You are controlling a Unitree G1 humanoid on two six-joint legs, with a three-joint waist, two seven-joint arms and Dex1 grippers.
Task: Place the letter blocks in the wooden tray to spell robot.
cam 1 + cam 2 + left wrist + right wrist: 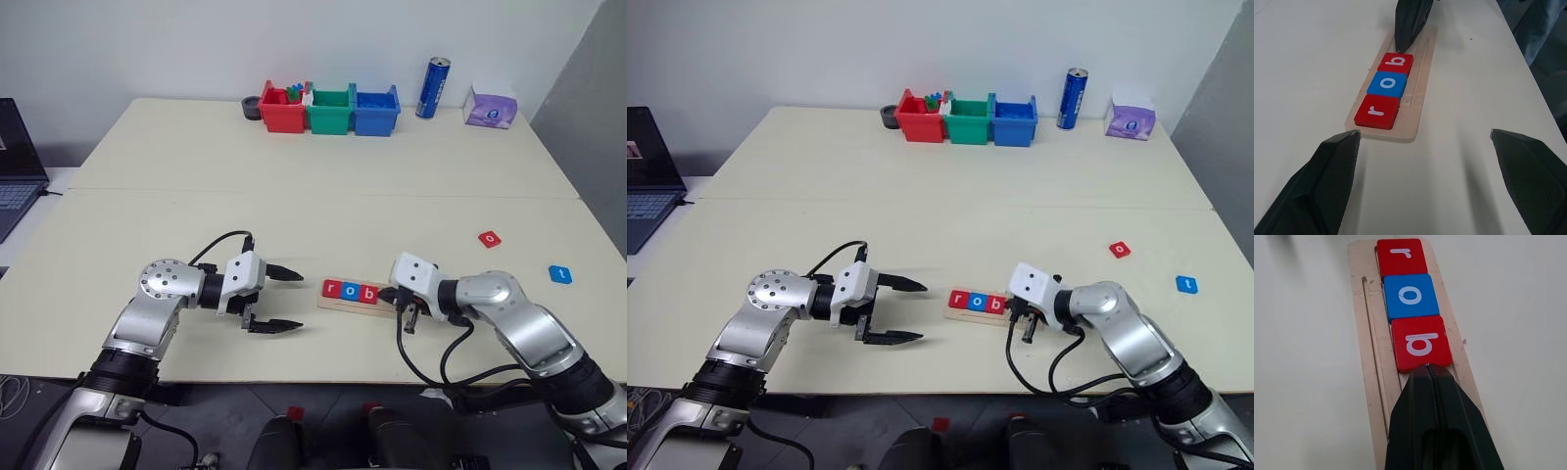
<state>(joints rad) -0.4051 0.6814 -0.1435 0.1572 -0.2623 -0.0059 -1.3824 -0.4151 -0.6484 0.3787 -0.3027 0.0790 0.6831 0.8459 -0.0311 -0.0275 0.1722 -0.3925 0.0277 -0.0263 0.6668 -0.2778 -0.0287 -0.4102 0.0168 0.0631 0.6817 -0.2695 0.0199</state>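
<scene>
The wooden tray (338, 303) lies near the table's front edge and holds three letter blocks in a row: red "r" (1377, 111), blue "o" (1387, 84) and red "b" (1421, 343). My right gripper (1428, 366) is shut, its tips over the tray and right at the edge of the "b" block. My left gripper (287, 299) stands open to the left of the tray, apart from it, with nothing between its fingers (1332, 166). A red "o" block (490, 239) and a blue "t" block (559, 274) lie loose on the table to the right.
Red (282, 111), green (330, 110) and blue (375, 110) plastic bins stand at the table's far side, with a blue can (432, 88) and a purple tissue pack (490, 107) to their right. A laptop (17, 166) sits off the left edge.
</scene>
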